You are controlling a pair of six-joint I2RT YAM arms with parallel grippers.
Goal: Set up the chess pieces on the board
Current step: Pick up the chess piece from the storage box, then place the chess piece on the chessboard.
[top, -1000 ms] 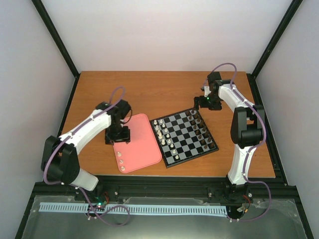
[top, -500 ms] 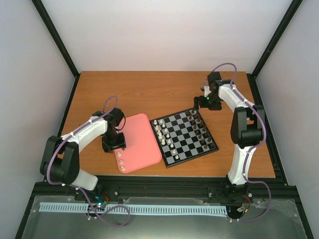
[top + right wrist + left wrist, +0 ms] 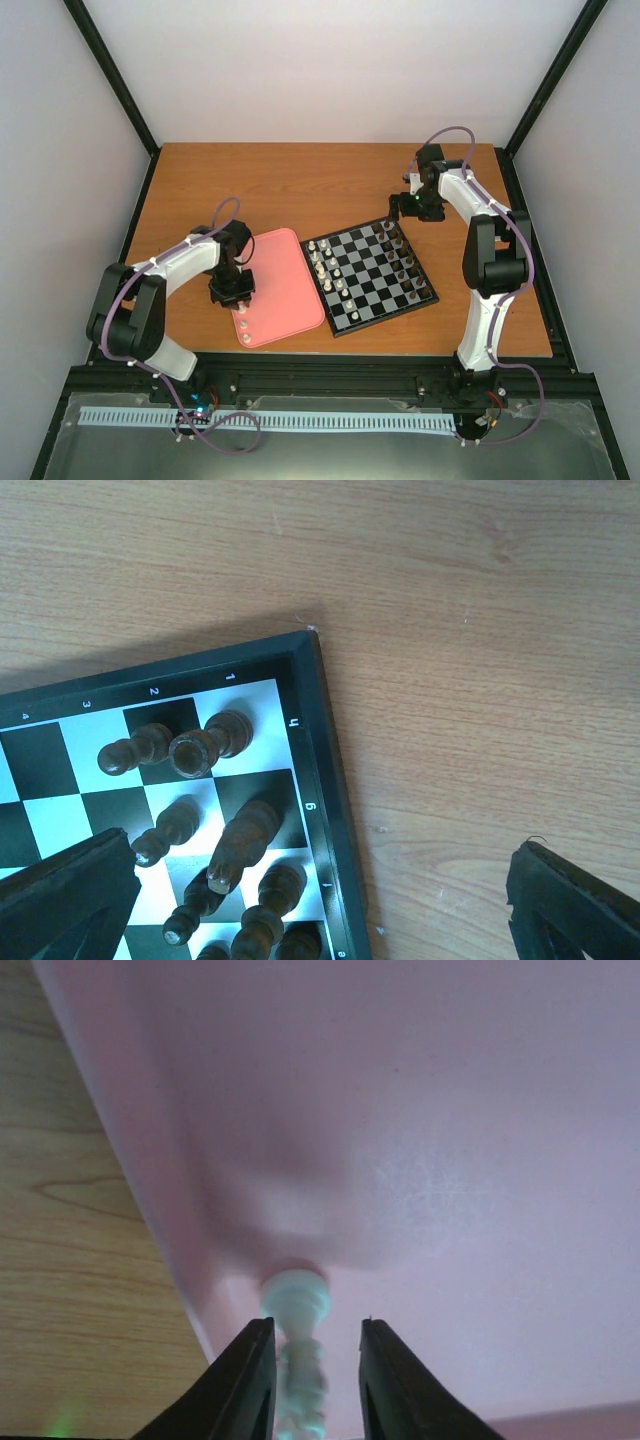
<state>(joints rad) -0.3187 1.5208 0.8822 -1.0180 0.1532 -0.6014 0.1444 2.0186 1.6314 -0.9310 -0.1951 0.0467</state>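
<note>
**Inspector:** Overhead view first. Where is everything standing?

**Assessor:** The left gripper [image 3: 232, 293] is hanging low over the lower left edge of the pink tray [image 3: 290, 265], where a few cream pieces [image 3: 241, 324] are lying. More of them are lining the left side of the board [image 3: 386, 316] at centre frame, and dark pieces [image 3: 402, 262] are occupying its right side. The right gripper [image 3: 412, 205] is hovering at the board's upper right corner. I cannot tell from this height how either pair of jaws is standing.

**Inspector:** Left wrist view?

**Assessor:** The fingers [image 3: 248, 1390] are straddling one upright cream piece [image 3: 298, 1335] near the tray's edge. The jaws are parted and gripping nothing. The left finger is sitting just beside the piece, and a gap is showing on the right.

**Inspector:** Right wrist view?

**Assessor:** The jaws are standing wide apart and holding nothing above the board's corner. Bare table [image 3: 480, 610] is showing to the right.

**Inspector:** Your advice for the pick?

**Assessor:** In my judgement, centre on the stem before closing, so the nearer finger isn't nudging it sideways. Close gently, then lift straight up, clear of the tray lip, before heading to the board.
</note>
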